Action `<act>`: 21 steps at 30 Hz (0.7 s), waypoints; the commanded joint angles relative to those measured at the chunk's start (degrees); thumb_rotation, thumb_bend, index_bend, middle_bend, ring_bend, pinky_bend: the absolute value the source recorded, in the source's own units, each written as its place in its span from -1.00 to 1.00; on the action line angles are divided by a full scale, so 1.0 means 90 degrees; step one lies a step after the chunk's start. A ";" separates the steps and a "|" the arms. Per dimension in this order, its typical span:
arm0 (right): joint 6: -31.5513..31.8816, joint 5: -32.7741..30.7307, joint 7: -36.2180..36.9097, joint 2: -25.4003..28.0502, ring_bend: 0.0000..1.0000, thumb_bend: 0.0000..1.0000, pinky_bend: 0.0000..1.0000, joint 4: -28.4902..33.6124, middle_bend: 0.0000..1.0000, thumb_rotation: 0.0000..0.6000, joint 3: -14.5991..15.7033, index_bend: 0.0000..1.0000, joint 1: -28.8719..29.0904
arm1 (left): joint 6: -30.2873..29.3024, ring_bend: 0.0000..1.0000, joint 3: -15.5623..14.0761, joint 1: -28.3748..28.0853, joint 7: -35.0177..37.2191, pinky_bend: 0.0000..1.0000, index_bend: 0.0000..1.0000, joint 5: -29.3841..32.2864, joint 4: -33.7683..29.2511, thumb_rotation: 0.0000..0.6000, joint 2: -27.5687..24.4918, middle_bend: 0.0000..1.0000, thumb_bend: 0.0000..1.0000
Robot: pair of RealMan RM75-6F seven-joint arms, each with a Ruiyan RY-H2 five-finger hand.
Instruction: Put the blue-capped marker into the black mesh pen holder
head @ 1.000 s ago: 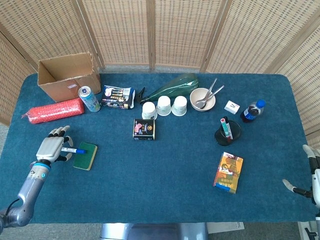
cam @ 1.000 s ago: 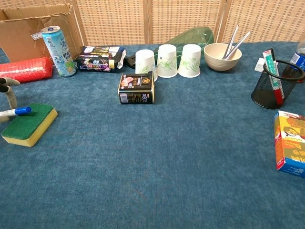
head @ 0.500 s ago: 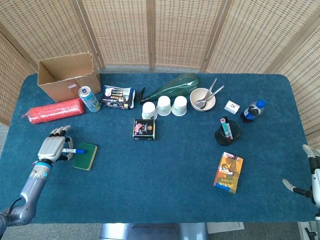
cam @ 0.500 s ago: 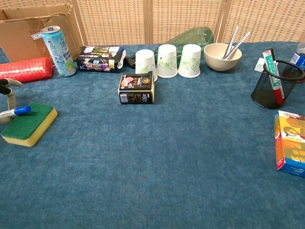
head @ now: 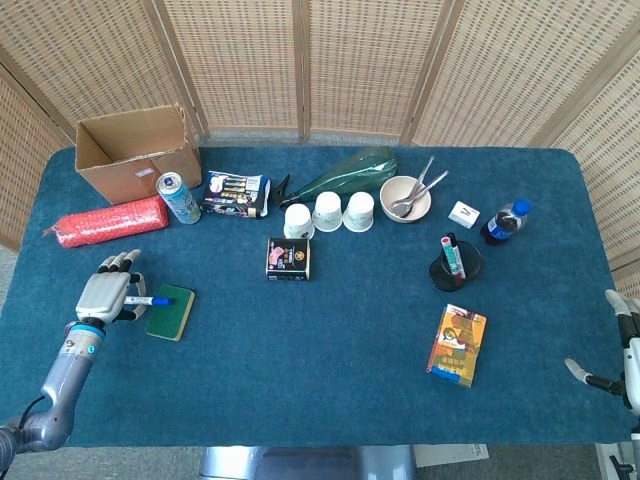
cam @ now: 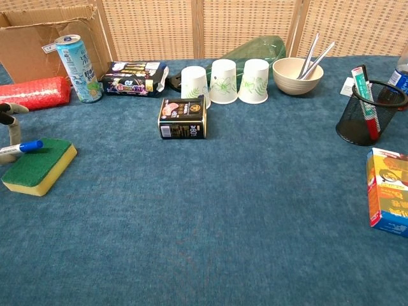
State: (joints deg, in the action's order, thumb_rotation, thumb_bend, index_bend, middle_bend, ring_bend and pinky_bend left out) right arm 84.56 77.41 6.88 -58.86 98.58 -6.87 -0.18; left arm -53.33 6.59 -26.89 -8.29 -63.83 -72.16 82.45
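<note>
Blue cloth covers the table (head: pixel 330 360), and at its far left the left hand (head: pixel 103 297) sits just beside a green-and-yellow sponge (head: pixel 170 311), its fingers closed around the blue-capped marker (head: pixel 146 300). The marker lies level in that grip, its cap end reaching over the sponge's near edge; the chest view shows the blue-capped tip above the green face and only a few fingers (cam: pixel 9 124) at the frame edge. Behind this sit a red mesh-wrapped roll (head: pixel 105 221), an open cardboard box (head: pixel 135 150) and a tall drink can (head: pixel 179 197). Further right lies a dark snack packet (head: pixel 236 193), then a small black box (head: pixel 288 257) alone nearer the middle. Three white paper cups (head: pixel 328 213) stand upside down in a row in front of a green glass bottle (head: pixel 345 174) lying on its side. A beige bowl (head: pixel 405 198) holds metal utensils. Well apart from the marker, on the right side, stands the black mesh pen holder (head: pixel 455 266) with pens in it, near a small white box (head: pixel 463 213) and a blue-capped dark drink bottle (head: pixel 505 222). A colourful carton (head: pixel 457 344) lies nearer the front. At the far right edge the right hand (head: pixel 615 345) is partly in view, its fingers spread wide open and holding nothing.
</note>
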 commanded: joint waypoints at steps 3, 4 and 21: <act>-0.0032 -0.0004 -0.0015 -0.0017 -1.00 -1.00 -0.59 -0.0014 -1.00 1.00 0.0007 -1.00 0.0016 | -0.0181 -1.00 0.0046 0.0097 0.0221 -0.82 0.17 -0.0096 -0.0252 1.00 -0.0219 -1.00 -0.21; -0.0046 -0.0010 -0.0016 -0.0023 -1.00 -1.00 -0.59 -0.0019 -1.00 1.00 0.0009 -1.00 0.0021 | -0.0217 -1.00 0.0053 0.0115 0.0256 -0.82 0.17 -0.0118 -0.0305 1.00 -0.0265 -1.00 -0.20; -0.0510 -0.0202 -0.0155 -0.0248 -1.00 -1.00 -0.59 -0.0209 -1.00 1.00 0.0081 -1.00 0.0198 | -0.0807 -1.00 -0.0172 0.0646 0.0813 -0.81 0.17 -0.0589 -0.1672 1.00 -0.1383 -1.00 -0.19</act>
State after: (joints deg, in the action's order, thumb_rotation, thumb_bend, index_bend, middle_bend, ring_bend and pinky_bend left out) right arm 80.34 75.80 5.38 -60.85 96.90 -6.21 1.38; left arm -60.16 5.45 -21.60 -1.13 -68.86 -86.53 70.66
